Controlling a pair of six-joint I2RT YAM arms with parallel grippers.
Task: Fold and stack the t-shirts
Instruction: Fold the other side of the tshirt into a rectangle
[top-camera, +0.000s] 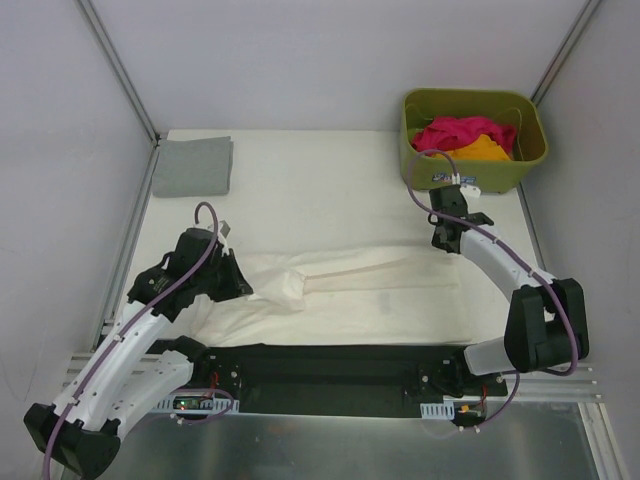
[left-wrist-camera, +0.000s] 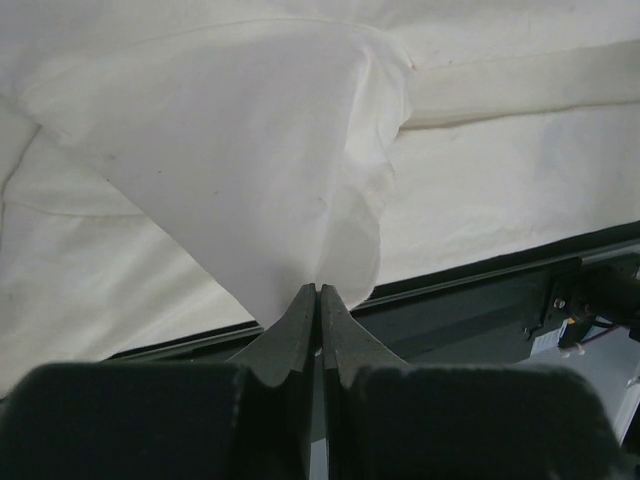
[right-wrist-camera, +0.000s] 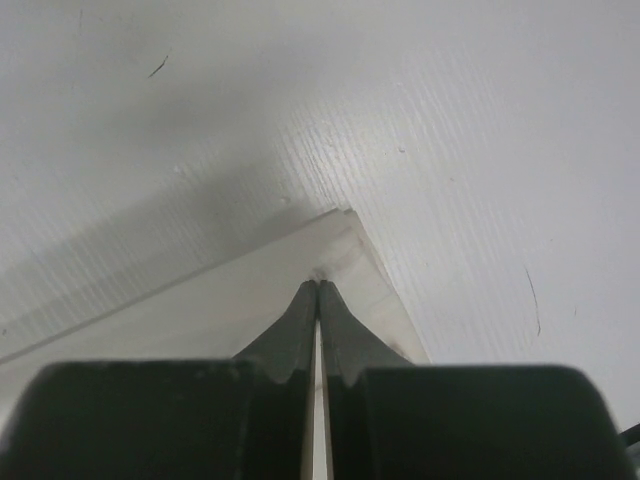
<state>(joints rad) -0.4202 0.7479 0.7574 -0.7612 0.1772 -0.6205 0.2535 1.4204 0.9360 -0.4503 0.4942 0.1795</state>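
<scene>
- The cream-white t-shirt (top-camera: 380, 295) lies across the near half of the table (top-camera: 320, 180); its long axis runs from 9 to 3 o'clock in the top view
- The left gripper (left-wrist-camera: 318, 290), at the 9 o'clock end, is clamped on a lifted fold; the right gripper (right-wrist-camera: 318, 285), at the 3 o'clock end, is pinched on a corner
- Each arm has its own end; the fold probably goes along that axis

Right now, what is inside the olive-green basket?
A magenta-pink t-shirt and an orange t-shirt lie bunched together inside the basket. Anything beneath them, including the basket floor, is covered and cannot be seen.
</scene>
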